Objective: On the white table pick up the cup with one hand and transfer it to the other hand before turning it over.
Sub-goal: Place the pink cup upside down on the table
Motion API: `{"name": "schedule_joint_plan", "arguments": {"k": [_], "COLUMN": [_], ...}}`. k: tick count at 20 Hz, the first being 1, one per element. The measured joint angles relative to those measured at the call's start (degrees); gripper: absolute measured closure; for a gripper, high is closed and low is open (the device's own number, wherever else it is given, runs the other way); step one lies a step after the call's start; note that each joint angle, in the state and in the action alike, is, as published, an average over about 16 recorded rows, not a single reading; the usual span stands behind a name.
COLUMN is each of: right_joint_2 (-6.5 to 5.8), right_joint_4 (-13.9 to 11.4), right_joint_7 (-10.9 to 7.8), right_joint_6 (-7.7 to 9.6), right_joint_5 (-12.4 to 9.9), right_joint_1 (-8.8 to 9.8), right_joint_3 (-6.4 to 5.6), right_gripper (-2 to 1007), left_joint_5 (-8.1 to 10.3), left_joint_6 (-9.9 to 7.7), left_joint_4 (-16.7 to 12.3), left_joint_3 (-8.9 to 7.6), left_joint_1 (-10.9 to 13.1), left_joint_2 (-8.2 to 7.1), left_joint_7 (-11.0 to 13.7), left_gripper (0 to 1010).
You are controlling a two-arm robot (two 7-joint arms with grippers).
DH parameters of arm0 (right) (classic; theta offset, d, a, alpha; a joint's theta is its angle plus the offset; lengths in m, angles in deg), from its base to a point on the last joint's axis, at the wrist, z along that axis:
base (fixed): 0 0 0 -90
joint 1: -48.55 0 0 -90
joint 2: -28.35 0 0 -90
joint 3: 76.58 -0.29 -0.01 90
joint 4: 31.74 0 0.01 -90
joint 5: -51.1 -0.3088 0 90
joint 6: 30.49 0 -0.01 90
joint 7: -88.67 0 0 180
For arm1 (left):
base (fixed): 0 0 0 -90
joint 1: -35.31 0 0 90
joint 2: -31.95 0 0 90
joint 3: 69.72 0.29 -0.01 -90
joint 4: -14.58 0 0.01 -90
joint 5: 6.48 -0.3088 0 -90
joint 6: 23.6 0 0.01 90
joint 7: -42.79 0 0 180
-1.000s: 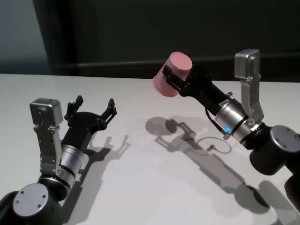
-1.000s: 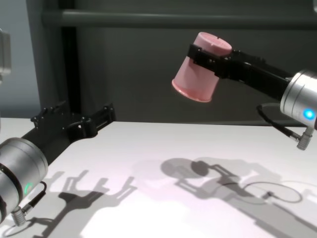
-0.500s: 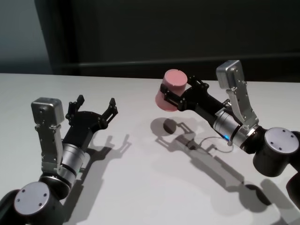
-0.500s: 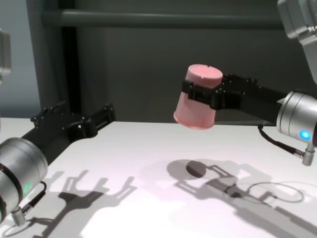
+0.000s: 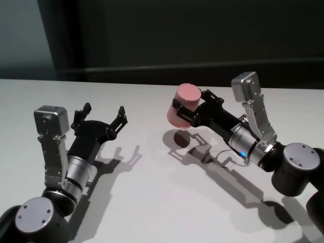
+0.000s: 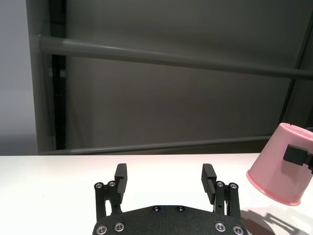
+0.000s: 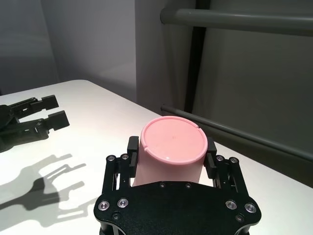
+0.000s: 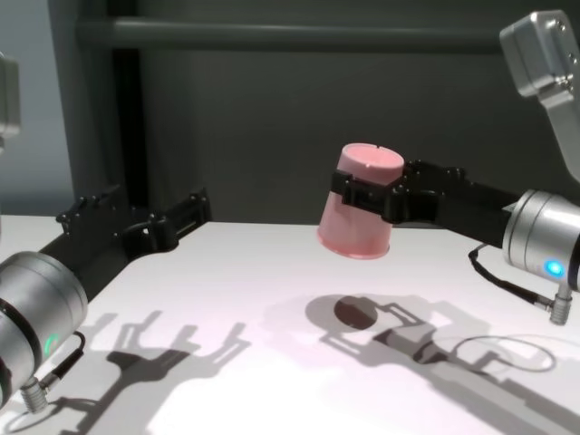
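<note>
Lower left of the head view: left black pronged gripper point(image 5: 103, 115) on its silver-grey arm, prongs spread wide, holding nothing, hovering low over the plain white matte table point(image 5: 152, 202). Middle right: right black pronged gripper point(image 5: 188, 107) clamped on the salmon-pink smooth plastic tumbler cup point(image 5: 182, 106), gripped around its upper wall near the base. Cup is upside down, flat base up, wider rim down and tilted slightly, clear of the table with its round shadow just below. Well apart from the left gripper. Dark wall and grey rail at the far top of the frame.

Step, judged: handover looks done, cup already turned over in the right gripper; now the lowering to set it mouth-down. Next move calls for bringing the rim level, going down gently until it touches the table, then releasing. A tilted rim could tip the cup on release.

Versus a second ago: cup and right gripper have come down and toward frame centre, tilt much reduced, shadow now tight under the cup. Left gripper unchanged, same place, same wide spread.
</note>
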Motion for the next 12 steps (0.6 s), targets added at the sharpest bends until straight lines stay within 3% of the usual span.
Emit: {"name": "schedule_joint_plan", "arguments": {"k": [12], "right_joint_2": [2.4], "right_joint_4": [3.0], "right_joint_7": [-2.09], "right_joint_6": [0.58], "right_joint_5": [-0.3], "right_joint_1": [0.6], "right_joint_3": [-0.62], "right_gripper": [245], "left_joint_5": [0.0], "left_joint_6": [0.0], "left_joint_4": [0.0], "left_joint_3": [0.0], "left_joint_1": [0.0], "left_joint_2": [0.0], "left_joint_7": [0.0], "left_gripper": [9]}}
